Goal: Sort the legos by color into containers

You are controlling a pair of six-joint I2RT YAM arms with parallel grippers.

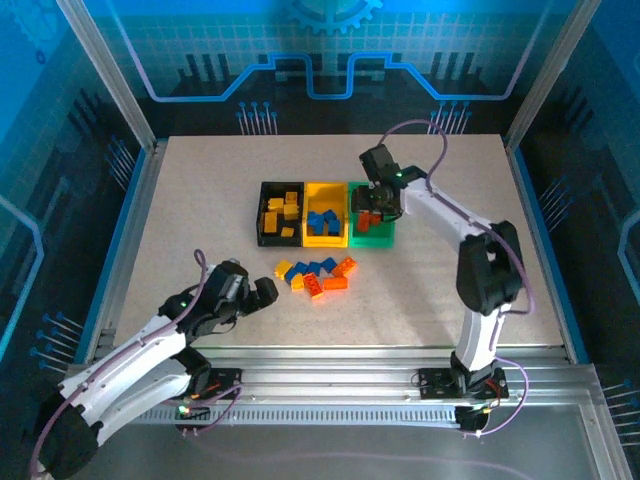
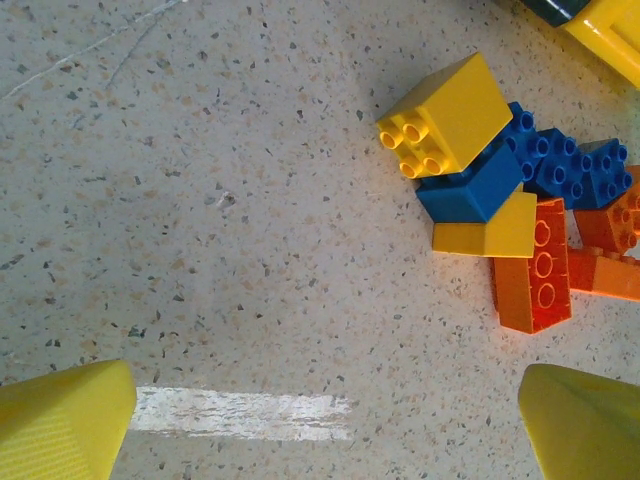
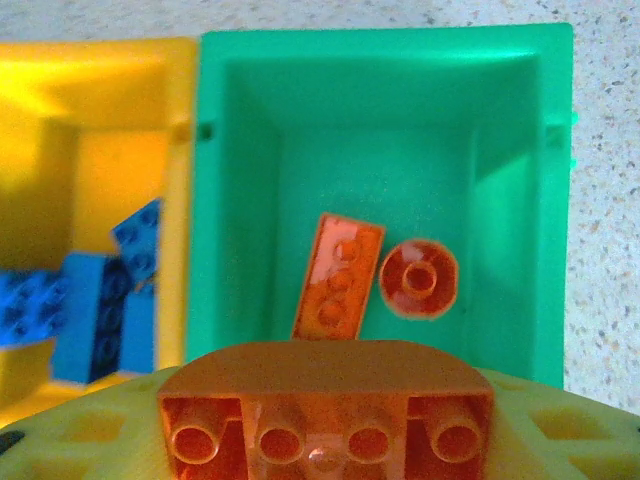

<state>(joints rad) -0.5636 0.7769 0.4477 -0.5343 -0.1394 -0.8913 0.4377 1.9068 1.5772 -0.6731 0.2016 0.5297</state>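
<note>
Yellow-fingered, the left gripper (image 1: 262, 292) gaped wide by the table's (image 1: 200, 200) near edge, facing the loose legos (image 1: 315, 275) at mid-table. Farther back, the right gripper (image 1: 376, 208) clamped an orange brick (image 3: 325, 400) above the green bin (image 1: 372, 240), likely to drop it there.

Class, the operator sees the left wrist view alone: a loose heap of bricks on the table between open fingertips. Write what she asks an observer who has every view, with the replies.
Operator: What is the right arm doing?
Observer: The right gripper holds an orange arched brick over the green bin.
Operator: Which bin has blue bricks in it?
Observer: Blue bricks lie in the yellow bin, next to the green one.
</note>
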